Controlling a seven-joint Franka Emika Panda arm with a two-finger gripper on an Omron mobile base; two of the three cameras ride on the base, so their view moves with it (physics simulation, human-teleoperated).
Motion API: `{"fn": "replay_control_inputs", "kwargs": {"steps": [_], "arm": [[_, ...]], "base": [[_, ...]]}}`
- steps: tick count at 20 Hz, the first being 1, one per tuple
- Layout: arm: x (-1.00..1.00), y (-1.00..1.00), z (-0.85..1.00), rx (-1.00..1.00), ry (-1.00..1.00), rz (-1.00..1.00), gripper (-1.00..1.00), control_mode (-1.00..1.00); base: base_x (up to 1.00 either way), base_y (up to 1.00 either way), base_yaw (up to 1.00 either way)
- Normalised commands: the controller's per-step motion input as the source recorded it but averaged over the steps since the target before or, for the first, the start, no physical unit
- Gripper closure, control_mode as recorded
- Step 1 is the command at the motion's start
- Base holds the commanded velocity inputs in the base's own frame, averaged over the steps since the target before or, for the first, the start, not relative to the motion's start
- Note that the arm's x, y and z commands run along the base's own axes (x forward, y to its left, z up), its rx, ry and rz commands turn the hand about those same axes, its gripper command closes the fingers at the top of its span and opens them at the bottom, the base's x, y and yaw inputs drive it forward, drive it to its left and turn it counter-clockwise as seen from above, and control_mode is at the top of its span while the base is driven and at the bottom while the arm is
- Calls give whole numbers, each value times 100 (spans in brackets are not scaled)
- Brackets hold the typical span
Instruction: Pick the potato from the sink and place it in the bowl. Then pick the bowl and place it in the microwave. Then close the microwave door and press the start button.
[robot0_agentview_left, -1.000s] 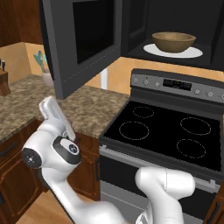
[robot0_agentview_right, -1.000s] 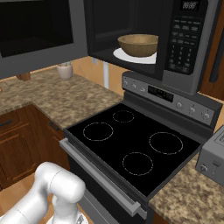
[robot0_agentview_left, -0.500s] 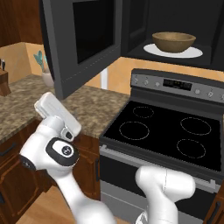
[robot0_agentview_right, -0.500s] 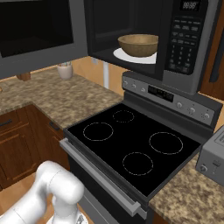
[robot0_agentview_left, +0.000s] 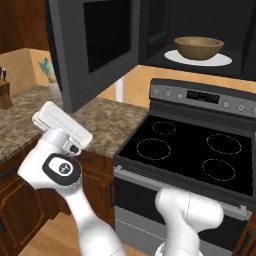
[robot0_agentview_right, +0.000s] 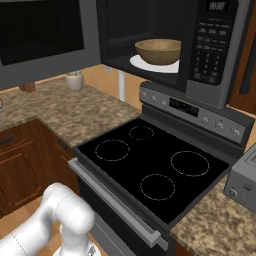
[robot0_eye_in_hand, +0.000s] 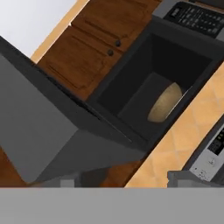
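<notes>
The tan wooden bowl (robot0_agentview_left: 198, 46) (robot0_agentview_right: 158, 51) stands on the white turntable plate (robot0_agentview_left: 220, 60) inside the black microwave (robot0_agentview_right: 215, 75). The potato is hidden and the sink is out of view. The microwave door (robot0_agentview_left: 95, 45) (robot0_agentview_right: 40, 40) hangs wide open to the left. My white hand (robot0_agentview_left: 61, 124) is low over the counter, just below the door's bottom edge. In the hand view my gripper (robot0_eye_in_hand: 127, 179) is open with nothing between its tips. It looks up past the grey door (robot0_eye_in_hand: 39, 131) into the cavity at the bowl (robot0_eye_in_hand: 164, 103).
A black stove (robot0_agentview_left: 190, 150) (robot0_agentview_right: 150, 160) sits below the microwave. Speckled granite counter (robot0_agentview_left: 100, 120) runs to its left, with a small beige plant pot and a knife block (robot0_agentview_left: 5, 95) at the back. A toaster (robot0_agentview_right: 245, 182) stands at the right.
My hand has tipped from nearly upright to lying more level under the door's lower edge. The bowl and the door have not moved.
</notes>
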Motion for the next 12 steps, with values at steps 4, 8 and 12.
{"fn": "replay_control_inputs", "kwargs": {"steps": [4,8,12], "arm": [[13,-11,7,2,-15,-9,-100,-100],[41,-2,0,0,-7,-7,-100,-100],[47,-7,3,1,-12,-9,-100,-100]], "base": [[0,0,0],[0,0,0],[0,0,0]]}}
